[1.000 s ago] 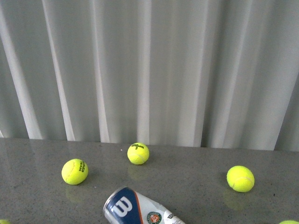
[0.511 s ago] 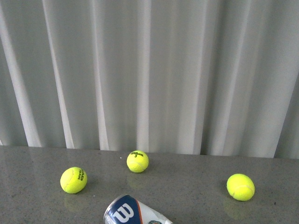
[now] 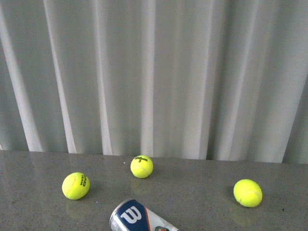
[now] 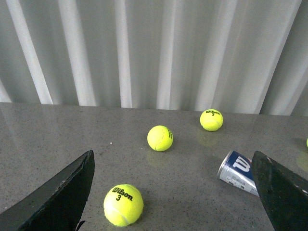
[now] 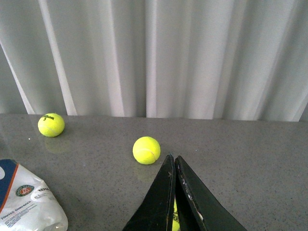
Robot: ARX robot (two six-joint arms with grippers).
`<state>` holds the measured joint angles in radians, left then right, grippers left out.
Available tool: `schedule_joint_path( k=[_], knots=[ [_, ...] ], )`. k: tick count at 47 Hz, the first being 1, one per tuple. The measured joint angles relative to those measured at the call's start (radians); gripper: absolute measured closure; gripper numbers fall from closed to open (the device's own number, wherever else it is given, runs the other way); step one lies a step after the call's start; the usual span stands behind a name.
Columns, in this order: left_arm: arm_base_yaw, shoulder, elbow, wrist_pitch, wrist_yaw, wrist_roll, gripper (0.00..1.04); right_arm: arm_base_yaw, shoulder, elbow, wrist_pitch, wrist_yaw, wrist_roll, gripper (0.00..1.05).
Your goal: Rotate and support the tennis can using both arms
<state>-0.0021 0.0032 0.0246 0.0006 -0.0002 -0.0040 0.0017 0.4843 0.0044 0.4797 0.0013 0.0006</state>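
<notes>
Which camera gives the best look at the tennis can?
The right wrist view: the tennis can is largest there, its white label and round emblem clear, though cropped. The front view shows only its navy end; the left wrist view shows it small and partly hidden.

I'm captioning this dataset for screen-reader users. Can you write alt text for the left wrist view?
The left gripper hangs open over a grey table, its two black fingers wide apart. Ahead lie three yellow-green tennis balls and the tennis can on its side, with a white curtain behind.
</notes>
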Motion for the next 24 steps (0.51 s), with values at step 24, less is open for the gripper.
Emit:
schedule_joint_path(
  k=[24],
  knots=[
    [0.000, 0.000, 0.000, 0.000, 0.000, 0.000, 0.07, 0.000, -0.226, 0.000, -0.217, 0.000, 0.000, 1.01]
  ],
)
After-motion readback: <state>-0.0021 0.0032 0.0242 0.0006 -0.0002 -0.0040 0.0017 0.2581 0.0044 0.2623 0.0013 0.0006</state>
